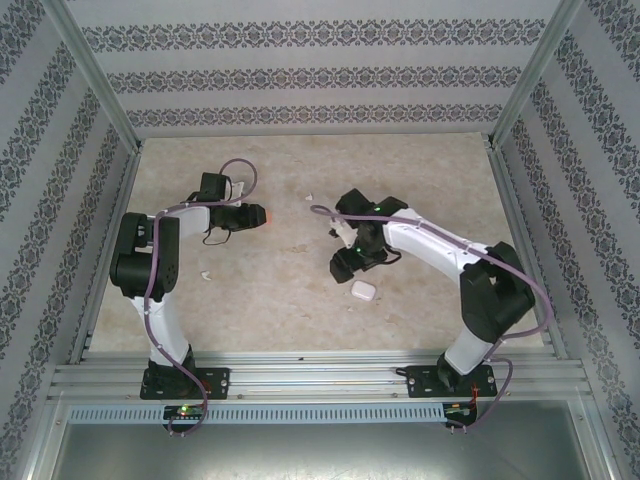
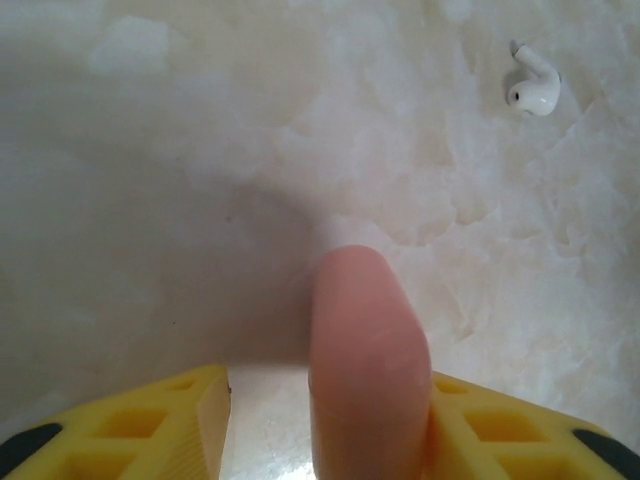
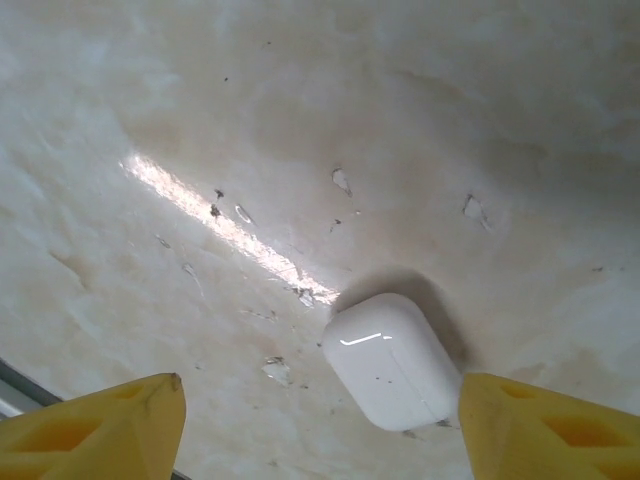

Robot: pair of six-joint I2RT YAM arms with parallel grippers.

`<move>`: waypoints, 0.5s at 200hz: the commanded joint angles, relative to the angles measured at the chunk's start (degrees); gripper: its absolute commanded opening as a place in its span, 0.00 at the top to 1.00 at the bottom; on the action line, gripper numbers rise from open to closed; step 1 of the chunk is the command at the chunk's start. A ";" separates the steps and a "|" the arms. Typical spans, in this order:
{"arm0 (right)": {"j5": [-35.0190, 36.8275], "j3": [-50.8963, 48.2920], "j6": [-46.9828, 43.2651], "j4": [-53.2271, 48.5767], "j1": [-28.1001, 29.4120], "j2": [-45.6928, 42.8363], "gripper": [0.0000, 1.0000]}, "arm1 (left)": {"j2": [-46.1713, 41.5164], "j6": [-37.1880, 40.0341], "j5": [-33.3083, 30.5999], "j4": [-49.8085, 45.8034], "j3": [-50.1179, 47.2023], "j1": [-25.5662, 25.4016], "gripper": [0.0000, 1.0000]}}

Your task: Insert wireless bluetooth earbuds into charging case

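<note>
An orange-red case (image 2: pixel 368 370) lies between my left gripper's (image 2: pixel 330 382) yellow fingers. It rests against the right finger, with a clear gap to the left one, so the jaws stand open. From above, the orange-red case (image 1: pixel 262 215) pokes out of the left gripper (image 1: pixel 248 215). A white earbud (image 2: pixel 530 88) lies on the table ahead and to the right of it, and from above it is a white speck (image 1: pixel 309 197). My right gripper (image 3: pixel 322 390) is open above a closed white case (image 3: pixel 395 360), which lies near its right finger. In the top view the white case (image 1: pixel 362 290) sits just to the near side of the right gripper (image 1: pixel 348 268).
The beige marbled tabletop (image 1: pixel 300 290) is fenced by patterned walls and metal posts. Another small white speck (image 1: pixel 205 272) lies beside the left arm. Small scuffs and flakes (image 3: pixel 280 370) mark the surface near the white case. An aluminium rail (image 1: pixel 320 375) runs along the near edge.
</note>
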 commanded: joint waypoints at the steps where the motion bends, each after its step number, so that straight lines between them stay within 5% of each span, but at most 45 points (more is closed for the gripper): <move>1: 7.54 0.60 -7.19 -8.14 -0.08 2.67 0.25 | -4.30 4.27 -2.85 -6.86 2.26 0.59 0.47; 100: 0.48 -3.29 -12.16 -5.04 0.44 5.06 0.19 | -10.47 4.49 -0.11 -11.66 -1.01 0.56 0.37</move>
